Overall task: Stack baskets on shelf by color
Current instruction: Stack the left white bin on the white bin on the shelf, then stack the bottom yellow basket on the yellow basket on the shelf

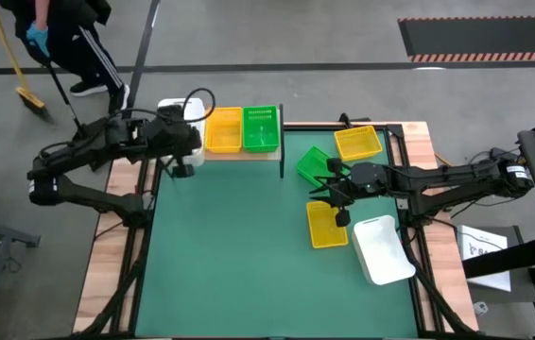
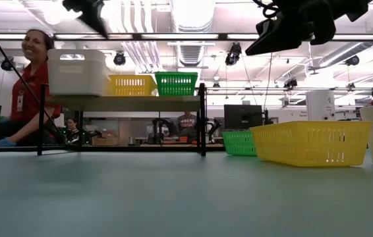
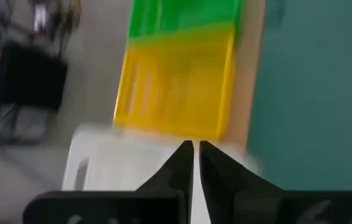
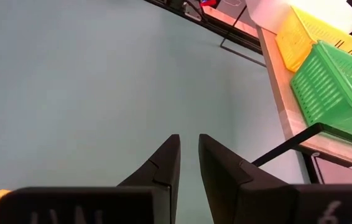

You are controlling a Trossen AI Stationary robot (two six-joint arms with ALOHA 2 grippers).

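Three baskets were seen side by side on the shelf (image 1: 249,154): a white basket (image 1: 184,115) at the left end, a yellow basket (image 1: 223,130) in the middle and a green basket (image 1: 261,128) at the right. The left hand (image 1: 181,166) was held just beside the shelf's front edge near the white basket, its fingers clenched together on nothing, as the left wrist view showed.

On the table (image 1: 230,255) four baskets remained: a second green basket (image 1: 315,165) lying tilted, a second yellow basket (image 1: 359,143) behind it at the table's edge, a third yellow basket (image 1: 325,227) nearer the front, and a second white basket (image 1: 381,248) to its right. The right hand (image 1: 342,218) hung over the third yellow basket's rim with its fingers slightly parted and empty.

The baskets were judged to be light, thin-walled plastic, stiff enough to keep their shape yet likely to flex under a hard pinch. The smooth white walls were expected to be slippery; the slotted yellow and green sides offered more bite. A pinch over one upper rim, at the middle of a long side, was judged the best hold, so that the basket would hang level and nest into its match.
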